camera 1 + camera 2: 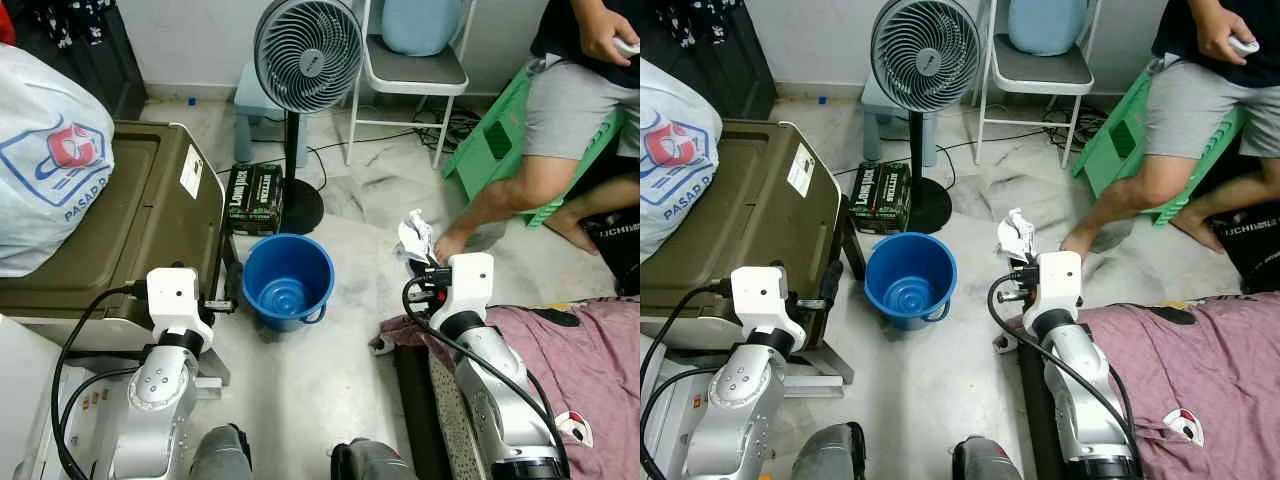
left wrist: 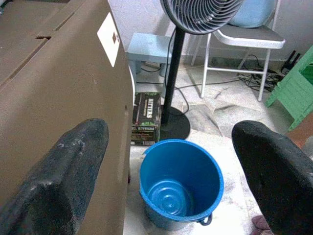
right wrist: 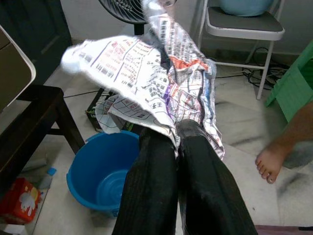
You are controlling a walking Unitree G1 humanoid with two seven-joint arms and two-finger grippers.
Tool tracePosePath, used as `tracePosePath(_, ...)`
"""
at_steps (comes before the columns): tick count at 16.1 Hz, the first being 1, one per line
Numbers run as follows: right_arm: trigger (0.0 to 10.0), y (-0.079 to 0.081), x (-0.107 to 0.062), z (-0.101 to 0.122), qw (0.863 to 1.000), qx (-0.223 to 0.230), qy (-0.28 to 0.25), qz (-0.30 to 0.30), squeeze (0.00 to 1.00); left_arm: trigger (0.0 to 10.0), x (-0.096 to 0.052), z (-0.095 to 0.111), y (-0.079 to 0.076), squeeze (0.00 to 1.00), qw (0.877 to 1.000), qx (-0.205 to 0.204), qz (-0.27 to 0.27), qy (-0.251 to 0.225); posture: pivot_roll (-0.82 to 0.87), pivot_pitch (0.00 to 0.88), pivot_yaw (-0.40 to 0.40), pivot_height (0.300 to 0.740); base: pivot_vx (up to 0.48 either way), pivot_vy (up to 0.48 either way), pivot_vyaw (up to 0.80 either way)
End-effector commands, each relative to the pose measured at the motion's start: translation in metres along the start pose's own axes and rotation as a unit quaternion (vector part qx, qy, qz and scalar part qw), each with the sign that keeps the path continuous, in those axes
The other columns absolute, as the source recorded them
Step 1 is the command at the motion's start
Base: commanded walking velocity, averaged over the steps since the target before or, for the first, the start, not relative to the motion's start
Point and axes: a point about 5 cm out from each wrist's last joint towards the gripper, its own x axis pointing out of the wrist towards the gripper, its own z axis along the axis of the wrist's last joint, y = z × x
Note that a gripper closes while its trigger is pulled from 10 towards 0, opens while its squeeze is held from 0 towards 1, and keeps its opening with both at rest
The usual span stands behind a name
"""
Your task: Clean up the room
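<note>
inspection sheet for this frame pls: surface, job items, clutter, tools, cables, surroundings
Surface: pale tiled floor.
Job's things: crumpled newspaper in the right tool's grip; blue bucket upright on the floor, looks empty.
Clutter: green box by the fan base; maroon cloth at right.
Tools: right tool shut on the newspaper; left tool open, beside the brown bin.
Cables: black cords under the chair.
Surroundings: fan, chair, seated person.

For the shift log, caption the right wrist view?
Right gripper shut on crumpled newspaper, held above and beside the blue bucket.
</note>
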Motion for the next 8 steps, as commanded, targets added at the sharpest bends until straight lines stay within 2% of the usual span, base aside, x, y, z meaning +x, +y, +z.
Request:
tracePosePath(1,10.0,-0.0028,-0.0003,-0.0031,1.000,0.001,0.009,-0.003,0.00,10.0,-0.0020,-0.0006,-0.0008,0.00,1.000,-0.005,-0.001,-0.001,0.00,0.161,-0.075,0.740,0.240,0.000,0.00)
tracePosePath(2,10.0,-0.0027,-0.0003,-0.0030,1.000,0.001,0.009,-0.003,0.00,10.0,-0.0021,-0.0005,-0.0010,0.00,1.000,-0.006,-0.002,-0.001,0.00,0.161,-0.075,0.740,0.244,0.000,-0.41)
tracePosePath(8,10.0,-0.0038,-0.0006,-0.0035,1.000,-0.003,0.009,-0.004,0.00,10.0,-0.0004,0.0004,-0.0025,0.00,1.000,-0.008,-0.004,-0.004,0.00,0.156,-0.077,0.740,0.260,0.000,0.00)
